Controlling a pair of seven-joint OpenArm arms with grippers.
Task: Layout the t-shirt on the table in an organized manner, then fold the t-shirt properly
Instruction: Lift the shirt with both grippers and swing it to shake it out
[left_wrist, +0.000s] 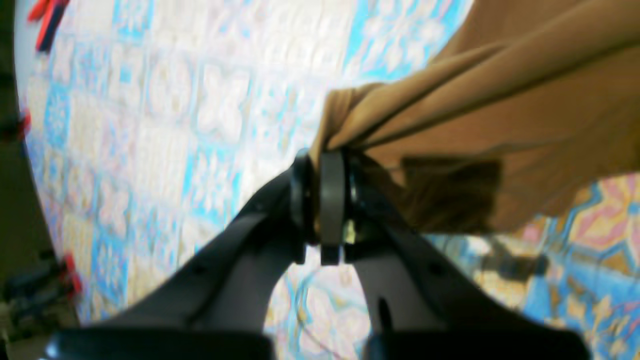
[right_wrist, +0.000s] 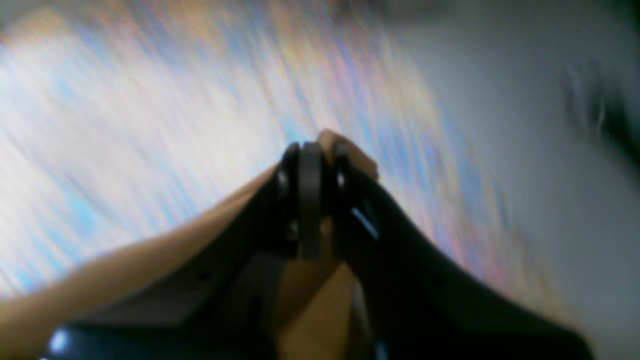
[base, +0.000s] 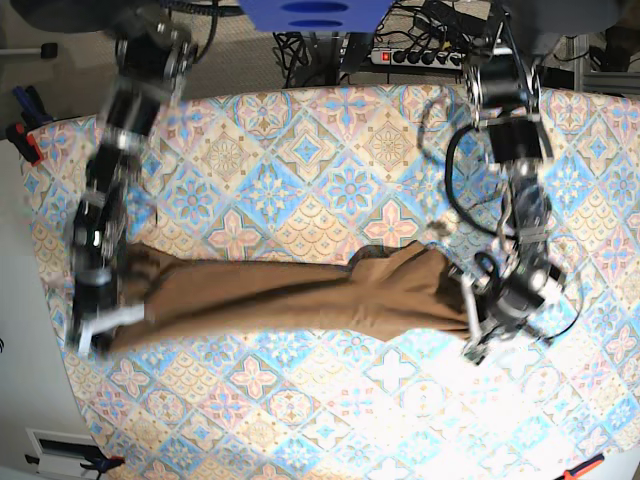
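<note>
The tan-brown t-shirt (base: 300, 295) hangs stretched in a long band across the table (base: 330, 130) between my two arms. My left gripper (left_wrist: 327, 165) is shut on a bunched end of the t-shirt (left_wrist: 500, 100); in the base view that gripper (base: 470, 325) is at the cloth's right end. My right gripper (right_wrist: 312, 155) is shut on the other end of the t-shirt (right_wrist: 310, 300), and in the base view it (base: 110, 330) sits at the left end, near the table's left edge. The right wrist view is blurred by motion.
Red clamps (base: 22, 140) grip the table's left edge and another (base: 585, 467) shows at the bottom right. A power strip and cables (base: 420, 55) lie behind the table's far edge. A black cable (base: 455, 190) loops along the left arm.
</note>
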